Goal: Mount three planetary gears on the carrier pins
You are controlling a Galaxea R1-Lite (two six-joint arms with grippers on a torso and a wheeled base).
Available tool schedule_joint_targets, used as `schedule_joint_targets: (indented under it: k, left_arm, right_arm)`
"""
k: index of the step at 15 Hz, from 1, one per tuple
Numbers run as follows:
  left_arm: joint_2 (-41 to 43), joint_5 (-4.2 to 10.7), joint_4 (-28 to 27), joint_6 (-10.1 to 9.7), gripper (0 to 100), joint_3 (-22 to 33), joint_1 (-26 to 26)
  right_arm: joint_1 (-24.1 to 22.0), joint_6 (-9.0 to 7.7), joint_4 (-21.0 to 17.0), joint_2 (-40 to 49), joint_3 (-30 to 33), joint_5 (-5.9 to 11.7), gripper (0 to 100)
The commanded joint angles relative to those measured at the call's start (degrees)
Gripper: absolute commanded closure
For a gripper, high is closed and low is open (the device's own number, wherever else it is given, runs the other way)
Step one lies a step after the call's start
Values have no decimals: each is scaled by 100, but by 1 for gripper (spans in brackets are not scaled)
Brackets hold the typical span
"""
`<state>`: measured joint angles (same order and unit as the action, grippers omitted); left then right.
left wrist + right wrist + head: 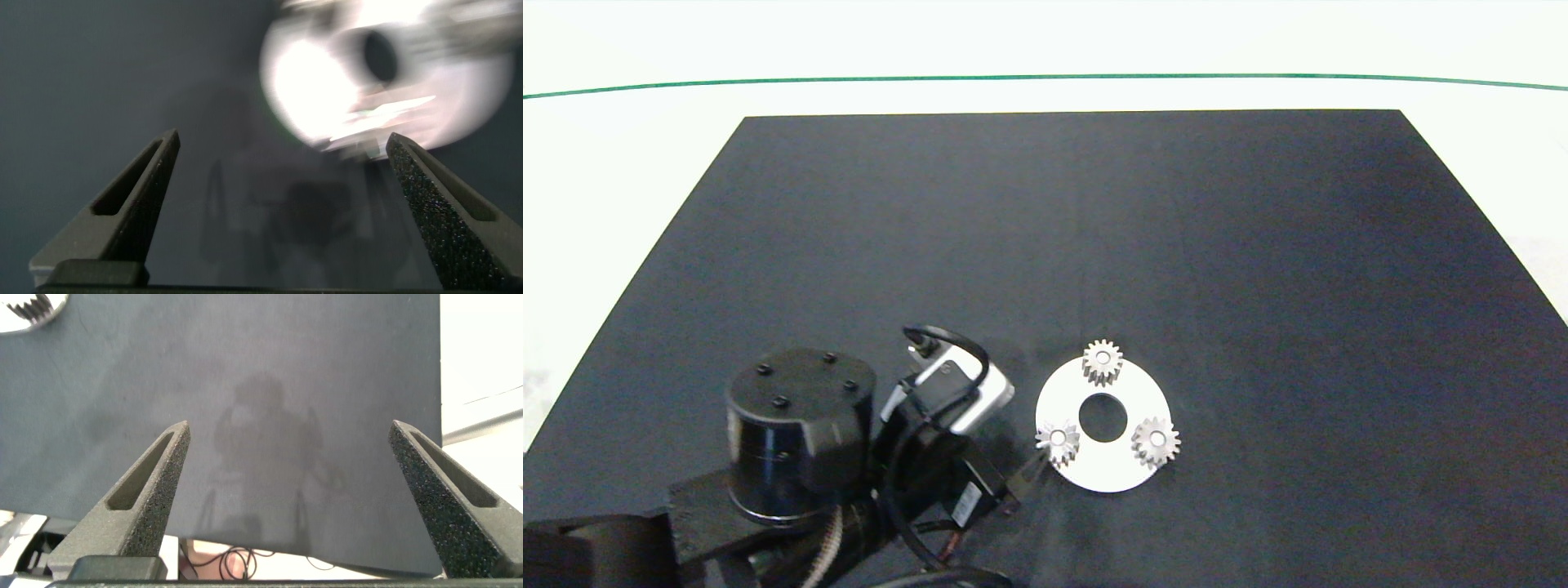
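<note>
Three gears [1103, 362] seated on the white disc [1104, 474] at lower centre; left gripper [282, 208] spread wide and empty beside it, right gripper [286, 498] likewise empty; a careless withdrawal could nudge the disc.

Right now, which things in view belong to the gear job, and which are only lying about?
Belonging to the job:
- three planetary gears, each seated on the white carrier disc
- left gripper, open, beside the disc
- right gripper, open, above bare mat

Only there:
- black mat
- white table with a green line
</note>
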<state>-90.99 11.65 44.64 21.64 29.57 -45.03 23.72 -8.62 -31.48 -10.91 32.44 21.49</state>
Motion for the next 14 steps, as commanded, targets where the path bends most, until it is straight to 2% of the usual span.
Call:
schedule_joint_targets:
  k: [1,2,4,5,7,10,11,14]
  left_arm:
    - [1918,-49,-1546,297,0,-119,1612]
    - [2384,-58,-2109,192,0,-127,1928]
    - [3158,-58,-2698,-37,0,-215,2420]
    - [3588,-49,-2891,-116,0,-303,2675]
    - [4414,-40,-3269,-125,0,-479,3290]
    - [5715,-40,-4174,-116,0,-523,4055]
    - [5926,-40,-4359,-116,0,-496,4152]
    - [7420,-49,-5167,-107,0,-470,4582]
  right_arm:
    - [-26,-96,-8,-210,219,13,0]
    - [-105,-219,1,-271,280,13,0]
    - [-395,-492,27,-394,421,4,0]
    - [-483,-518,36,-465,483,4,0]
    - [-606,-527,54,-447,527,13,0]
    - [-1353,-518,36,-377,834,4,0]
    - [-1441,-518,36,-368,905,4,0]
    - [-2267,-518,-16,1,1019,13,0]
